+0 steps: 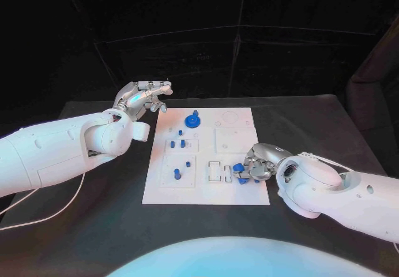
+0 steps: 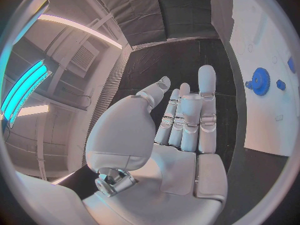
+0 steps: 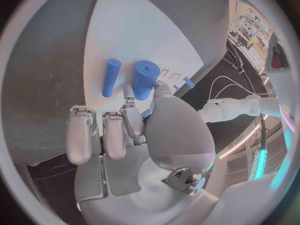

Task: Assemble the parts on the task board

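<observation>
The white task board [image 1: 208,190] lies in the middle of the black table. A blue gear [image 1: 193,120] stands near its far edge, also visible in the left wrist view as the gear [image 2: 259,80]. Several small blue pegs [image 1: 180,141] stand in the board's left half. My left hand [image 1: 143,97] hovers off the board's far left corner, fingers [image 2: 206,85] stretched out and holding nothing. My right hand [image 1: 256,163] sits at the board's right edge and pinches a thick blue cylinder [image 3: 145,79] between thumb and a finger. A thinner blue cylinder [image 3: 111,77] lies on the board just beside it.
Empty rectangular slots [image 1: 216,171] are in the board just left of my right hand. Square recessed plates [image 1: 233,140] lie on the board's right and left halves. A white cable [image 1: 50,213] trails over the table on the left.
</observation>
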Available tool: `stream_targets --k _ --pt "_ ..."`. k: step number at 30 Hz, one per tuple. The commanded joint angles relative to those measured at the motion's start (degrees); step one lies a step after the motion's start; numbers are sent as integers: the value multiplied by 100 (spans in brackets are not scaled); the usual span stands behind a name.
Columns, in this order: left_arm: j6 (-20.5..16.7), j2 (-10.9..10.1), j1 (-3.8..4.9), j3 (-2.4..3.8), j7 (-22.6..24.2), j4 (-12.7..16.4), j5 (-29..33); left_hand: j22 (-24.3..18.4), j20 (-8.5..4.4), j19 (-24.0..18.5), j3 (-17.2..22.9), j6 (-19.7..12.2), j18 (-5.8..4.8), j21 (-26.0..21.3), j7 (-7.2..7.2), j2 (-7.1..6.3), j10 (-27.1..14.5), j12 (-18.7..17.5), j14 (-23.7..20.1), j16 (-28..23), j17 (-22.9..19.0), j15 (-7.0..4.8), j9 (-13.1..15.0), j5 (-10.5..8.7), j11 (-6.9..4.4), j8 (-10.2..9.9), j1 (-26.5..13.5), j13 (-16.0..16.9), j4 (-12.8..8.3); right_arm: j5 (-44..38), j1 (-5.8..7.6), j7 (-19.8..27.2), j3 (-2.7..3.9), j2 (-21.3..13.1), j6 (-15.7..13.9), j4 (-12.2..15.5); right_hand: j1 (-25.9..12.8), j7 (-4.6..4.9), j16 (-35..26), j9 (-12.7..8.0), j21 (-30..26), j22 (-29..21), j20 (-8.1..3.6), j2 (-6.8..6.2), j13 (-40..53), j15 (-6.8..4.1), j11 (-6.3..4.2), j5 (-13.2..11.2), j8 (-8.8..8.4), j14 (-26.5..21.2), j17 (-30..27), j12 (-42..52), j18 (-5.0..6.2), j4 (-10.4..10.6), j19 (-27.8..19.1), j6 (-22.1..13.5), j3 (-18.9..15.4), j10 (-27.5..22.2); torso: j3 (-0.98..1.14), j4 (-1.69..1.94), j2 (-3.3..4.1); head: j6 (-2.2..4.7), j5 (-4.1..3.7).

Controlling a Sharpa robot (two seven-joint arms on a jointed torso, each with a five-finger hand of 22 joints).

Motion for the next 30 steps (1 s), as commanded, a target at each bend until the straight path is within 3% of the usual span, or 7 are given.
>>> stream_targets --k 1,7,12,16,17,21,30 --pt "77 0 8 4 14 12 11 -6 36 -14 -39 -34 77 -21 -7 32 -36 34 -32 -8 -5 5 9 -7 18 28 47 6 6 39 -20 -1 -17 -55 -522 74 62 -50 56 113 60 686 -23 61 101 -75 -45 179 96 414 484 77 -92 3 56 119 -48 84 4 -10 -2 8 9" --pt "89 15 8 4 19 4 11 -15 36 -13 -58 20 80 -31 -37 58 -43 63 -43 0 -18 -1 22 -7 3 73 50 10 17 268 -20 237 -13 -147 -1014 296 -7 -81 74 173 86 728 -49 66 164 -99 -73 313 118 419 522 110 -102 8 84 165 -117 127 -10 13 -6 33 -14" --pt "85 20 9 3 17 5 11 -15 36 -13 -58 20 80 -31 -37 58 -43 63 -43 0 -18 -1 22 -7 3 73 50 10 17 389 -14 290 -10 -200 -1181 447 -37 -82 66 192 95 742 -59 70 150 -107 -78 365 112 416 508 84 -105 15 94 160 -144 124 -16 24 -1 44 -8" --pt "82 32 9 3 15 4 11 -15 36 -13 -58 20 80 -31 -37 58 -43 63 -43 0 -18 -1 22 -7 3 73 50 10 17 519 -10 218 -8 -160 -991 467 -70 -79 61 200 93 739 -61 77 134 -107 -76 373 105 413 499 62 -105 19 92 153 -161 117 -27 18 -4 59 8" --pt "82 38 9 3 15 4 11 -15 36 -13 -58 20 80 -31 -37 58 -43 63 -43 0 -18 -1 22 -7 3 73 50 10 17 552 -9 183 -8 -110 -861 440 -153 -67 34 208 80 717 -60 75 82 -101 -66 339 87 401 447 -1 -99 22 74 125 -206 91 -14 8 -1 58 28" --pt "86 61 9 3 12 7 11 -15 36 -13 -58 20 80 -31 -37 58 -43 63 -43 0 -18 -1 22 -7 3 73 50 10 17 647 -6 87 -7 78 -531 346 -231 -78 41 244 87 731 -59 129 108 -102 -71 261 94 404 468 2 -102 22 82 146 -242 105 -12 13 10 61 32" --pt "74 113 11 3 -7 -11 11 -18 35 -13 -68 31 81 -34 -42 56 -48 70 -48 -1 -28 -4 24 -7 -2 84 51 10 17 713 -2 -90 -5 467 -351 166 -257 -105 68 290 100 754 -67 198 163 -116 -93 250 123 416 529 38 -108 16 98 206 -252 142 -15 26 10 74 21"
